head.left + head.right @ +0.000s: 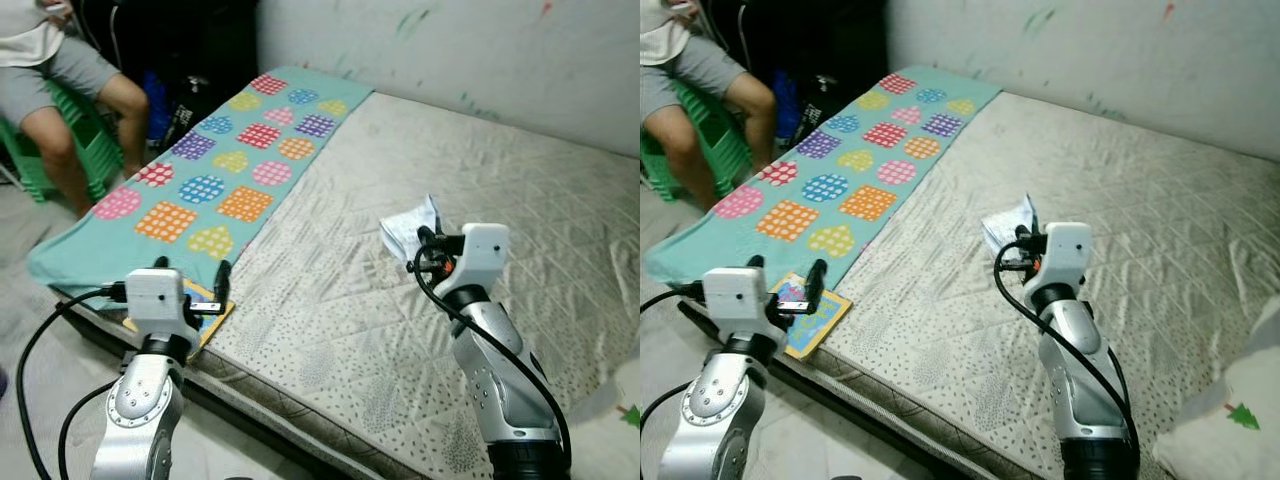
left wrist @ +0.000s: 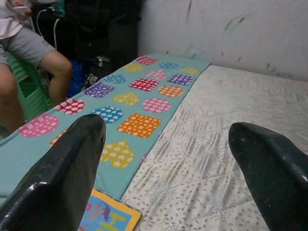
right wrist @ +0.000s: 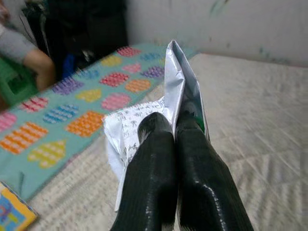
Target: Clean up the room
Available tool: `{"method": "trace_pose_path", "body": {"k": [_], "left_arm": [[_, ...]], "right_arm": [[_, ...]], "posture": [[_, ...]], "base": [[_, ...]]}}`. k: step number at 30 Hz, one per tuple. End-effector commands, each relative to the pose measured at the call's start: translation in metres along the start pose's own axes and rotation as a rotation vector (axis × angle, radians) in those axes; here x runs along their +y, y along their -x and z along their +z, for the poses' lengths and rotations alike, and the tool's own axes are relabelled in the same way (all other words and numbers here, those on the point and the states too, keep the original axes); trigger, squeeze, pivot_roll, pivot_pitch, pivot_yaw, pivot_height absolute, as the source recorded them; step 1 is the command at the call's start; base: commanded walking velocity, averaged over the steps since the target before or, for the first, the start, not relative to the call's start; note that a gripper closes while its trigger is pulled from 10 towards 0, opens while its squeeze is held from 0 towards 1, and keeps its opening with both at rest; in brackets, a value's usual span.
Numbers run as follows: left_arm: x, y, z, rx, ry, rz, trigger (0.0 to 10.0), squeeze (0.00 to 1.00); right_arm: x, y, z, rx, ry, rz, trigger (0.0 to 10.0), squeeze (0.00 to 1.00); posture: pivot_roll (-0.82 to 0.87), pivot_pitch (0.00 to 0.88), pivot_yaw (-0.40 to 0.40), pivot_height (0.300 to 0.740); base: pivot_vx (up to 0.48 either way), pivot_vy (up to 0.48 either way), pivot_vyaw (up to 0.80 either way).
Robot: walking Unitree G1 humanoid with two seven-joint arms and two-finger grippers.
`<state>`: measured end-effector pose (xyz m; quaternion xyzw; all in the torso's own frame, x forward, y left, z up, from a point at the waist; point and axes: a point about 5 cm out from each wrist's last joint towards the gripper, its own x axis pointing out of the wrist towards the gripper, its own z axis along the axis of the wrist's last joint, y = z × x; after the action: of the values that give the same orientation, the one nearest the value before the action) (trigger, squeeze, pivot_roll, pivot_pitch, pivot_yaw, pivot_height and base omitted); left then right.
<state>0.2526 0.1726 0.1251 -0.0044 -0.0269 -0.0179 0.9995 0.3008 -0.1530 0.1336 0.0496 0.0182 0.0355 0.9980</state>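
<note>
1. Right tool [image 3: 174, 126]: fingers pressed together on a crumpled wrapper [image 3: 144, 126], silver inside with printed text. It holds the wrapper above the mattress [image 1: 520, 200], near its middle.
2. Left tool [image 1: 192, 272]: fingers spread wide, nothing between them. It hovers at the near edge of the mattress, just above a book [image 1: 208, 306].
3. Book: colourful cover, flat on the mattress corner, just beside the blanket [image 1: 215, 175].
4. Blanket: teal with patterned hearts and squares, laid along the mattress's left side, one end hanging over the edge.
5. Surroundings: a person [image 1: 60, 90] sits on a green chair [image 1: 90, 140] beyond the blanket. A white pillow [image 1: 1230, 425] lies at the right edge.
6. Step in hand, as judged: litter removal. The wrapper is secured and clear of the bed surface.
7. Next move, as judged: carry the wrapper to a bin; none is seen, so the robot must turn to find one. Keep the grip firm, since thin foil may slip. The left tool must tip down to close on the book afterwards.
</note>
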Motion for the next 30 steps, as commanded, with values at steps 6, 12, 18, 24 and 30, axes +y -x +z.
{"method": "trace_pose_path", "body": {"k": [6, 12, 18, 24, 30], "left_arm": [[0.000, 0.000, -0.002, 0.009, 0.031, 0.023, 10.0, 0.00], [-0.005, -0.001, -0.004, 0.016, 0.040, 0.012, 10.0, 0.00], [-0.006, -0.003, -0.002, 0.010, 0.053, 0.007, 10.0, 0.00], [-0.006, -0.003, -0.003, 0.019, 0.083, -0.003, 10.0, 0.00], [-0.008, -0.003, -0.003, 0.018, 0.082, -0.011, 10.0, 0.00]], "right_arm": [[-0.002, 0.003, -0.009, 0.077, 0.091, -0.019, 10.0, 0.00], [0.009, 0.002, -0.001, 0.005, 0.189, 0.030, 10.0, 0.00], [0.005, 0.006, -0.005, 0.055, 0.090, 0.020, 10.0, 0.00], [0.004, 0.004, -0.007, 0.078, 0.044, 0.025, 10.0, 0.00], [0.009, 0.006, -0.008, 0.077, 0.040, 0.054, 10.0, 0.00]], "posture": [[0.01, 0.016, -0.038, 0.740], [0.00, 0.010, -0.042, 0.740], [0.00, 0.015, -0.042, 0.740], [0.00, 0.019, -0.040, 0.740], [0.01, 0.018, -0.040, 0.740]], "base": [[0.000, 0.000, 0.00], [0.000, 0.000, 0.00], [0.000, 0.000, 0.00], [0.000, 0.000, -0.35], [0.000, 0.140, -0.67]]}}
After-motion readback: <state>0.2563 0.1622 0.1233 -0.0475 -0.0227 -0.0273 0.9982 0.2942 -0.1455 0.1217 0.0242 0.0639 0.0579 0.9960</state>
